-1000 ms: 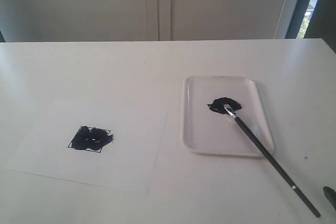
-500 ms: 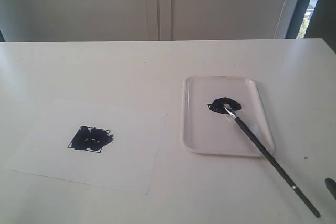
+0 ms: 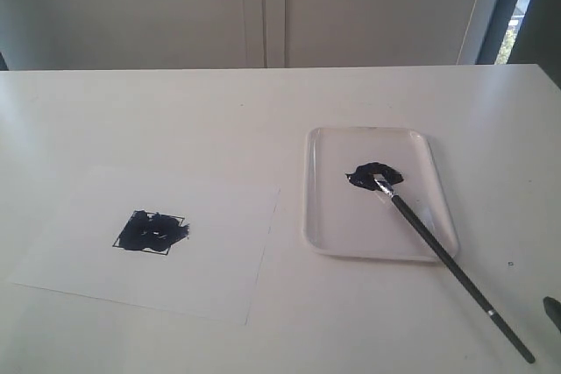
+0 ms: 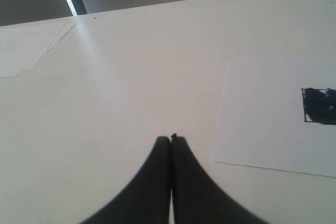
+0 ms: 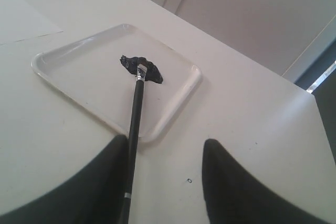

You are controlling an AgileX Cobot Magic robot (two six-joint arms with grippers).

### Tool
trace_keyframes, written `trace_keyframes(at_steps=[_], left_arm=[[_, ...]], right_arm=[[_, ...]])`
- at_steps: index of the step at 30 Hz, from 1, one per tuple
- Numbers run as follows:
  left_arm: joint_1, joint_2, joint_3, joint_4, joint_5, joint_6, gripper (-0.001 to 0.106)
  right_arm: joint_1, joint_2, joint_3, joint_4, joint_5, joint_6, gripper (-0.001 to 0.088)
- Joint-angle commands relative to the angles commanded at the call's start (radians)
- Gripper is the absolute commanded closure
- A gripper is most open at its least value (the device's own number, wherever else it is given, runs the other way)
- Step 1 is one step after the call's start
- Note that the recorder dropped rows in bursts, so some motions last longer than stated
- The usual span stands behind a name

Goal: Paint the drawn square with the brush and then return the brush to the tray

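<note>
Brush (image 3: 454, 271) lies slanted on the right of the scene. Its bristles sit in the paint blob (image 3: 375, 172) inside the tray (image 3: 351, 225), and its handle crosses the tray's near right rim and runs out over the table (image 3: 263, 111). You can't separate the bristle tip from the dark paint; only the silver ferrule marks where they meet.

Your right gripper (image 5: 165, 141) has its jaws partly open and pinches nothing. In its wrist view the handle's end runs along the inner edge of one finger and out of frame, so contact can't be judged there. In the exterior view you get only a dark sliver of this gripper at the near right edge, apart from the handle end.

Your left gripper (image 4: 171, 139) shows only in its own wrist view, jaws pressed together with nothing between them.

The tray holds the blob toward its far side, plus the brush's front part.

The square (image 3: 151, 231) sits on the paper (image 3: 210, 260) at near left, well apart from the tray. Dark paint covers most of it; thin lines show at the corners and a few pale flecks inside. The left wrist view cuts it off at the frame edge.
</note>
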Motion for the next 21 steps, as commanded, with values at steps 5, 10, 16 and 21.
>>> trace_keyframes(at_steps=[5,10,16,21], left_arm=[[0.000,0.000,0.000,0.000,0.000,0.000,0.105],[0.000,0.000,0.000,0.000,0.000,0.000,0.105],[0.000,0.000,0.000,0.000,0.011,0.000,0.105],[0.000,0.000,0.000,0.000,0.072,0.000,0.105]], right_arm=[[0.000,0.000,0.000,0.000,0.000,0.000,0.0443],[0.000,0.000,0.000,0.000,0.000,0.000,0.0443],[0.000,0.000,0.000,0.000,0.000,0.000,0.0443],[0.000,0.000,0.000,0.000,0.000,0.000,0.0443]])
